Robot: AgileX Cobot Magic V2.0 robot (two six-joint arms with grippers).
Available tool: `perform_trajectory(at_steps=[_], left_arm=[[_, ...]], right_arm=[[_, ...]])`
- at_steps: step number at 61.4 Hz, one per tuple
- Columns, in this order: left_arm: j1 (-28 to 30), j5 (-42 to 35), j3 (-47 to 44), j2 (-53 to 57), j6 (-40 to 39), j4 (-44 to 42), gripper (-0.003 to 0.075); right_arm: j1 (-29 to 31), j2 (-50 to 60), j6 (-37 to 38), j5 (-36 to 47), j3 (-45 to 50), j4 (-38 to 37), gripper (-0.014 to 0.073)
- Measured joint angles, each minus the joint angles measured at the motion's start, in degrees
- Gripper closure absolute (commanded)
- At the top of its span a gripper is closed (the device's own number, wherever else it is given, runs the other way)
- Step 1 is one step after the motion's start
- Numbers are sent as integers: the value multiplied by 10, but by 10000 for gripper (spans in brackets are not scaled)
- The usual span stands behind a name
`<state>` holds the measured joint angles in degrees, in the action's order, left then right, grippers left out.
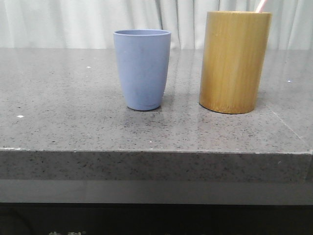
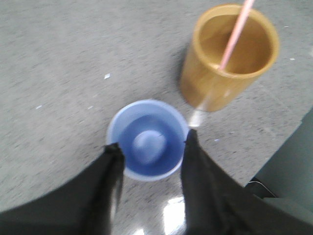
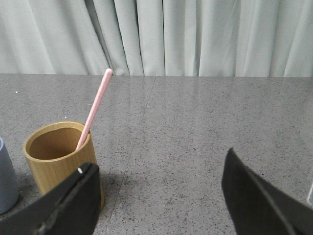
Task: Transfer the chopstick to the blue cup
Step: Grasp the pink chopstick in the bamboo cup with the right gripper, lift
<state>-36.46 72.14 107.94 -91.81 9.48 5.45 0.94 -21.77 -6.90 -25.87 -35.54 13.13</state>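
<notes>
I see a grey speckled desk [image 1: 63, 98] with pale curtains [image 1: 73, 22] behind it. On the desk stand two containers near each other but apart: a tall tan bamboo holder [image 1: 234, 61] and, on its left, the shorter blue cup [image 1: 142, 68].

The chopstick [image 3: 94, 108], thin and pale pink, stands tilted inside the bamboo holder, leaning on its rim, with its upper end rising well above it. In the front view only its tip shows, cut off by the picture's top edge.

My left gripper [image 2: 150, 147] hangs above the blue cup, its dark jaws apart, one on each side of the cup's rim; that view is blurred, and I cannot tell whether they touch it. My right gripper [image 3: 159, 183] has its jaws spread wide and holds nothing; one jaw is near the bamboo holder, and the chopstick lies outside the gap.
</notes>
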Motion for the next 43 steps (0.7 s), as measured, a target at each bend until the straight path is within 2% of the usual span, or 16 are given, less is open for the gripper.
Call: perform_trajectory(at_steps=[9,26,43], left_arm=[[51,1,-52,49,0,-5,739],[165,-9,-190,168,-18,-8,739],[189,-175,-409,353,-45,-9,739]], right_arm=[[0,0,0,0,0,0,56],[0,0,0,-9,0,0,56],[0,0,0,-17,0,0,56]])
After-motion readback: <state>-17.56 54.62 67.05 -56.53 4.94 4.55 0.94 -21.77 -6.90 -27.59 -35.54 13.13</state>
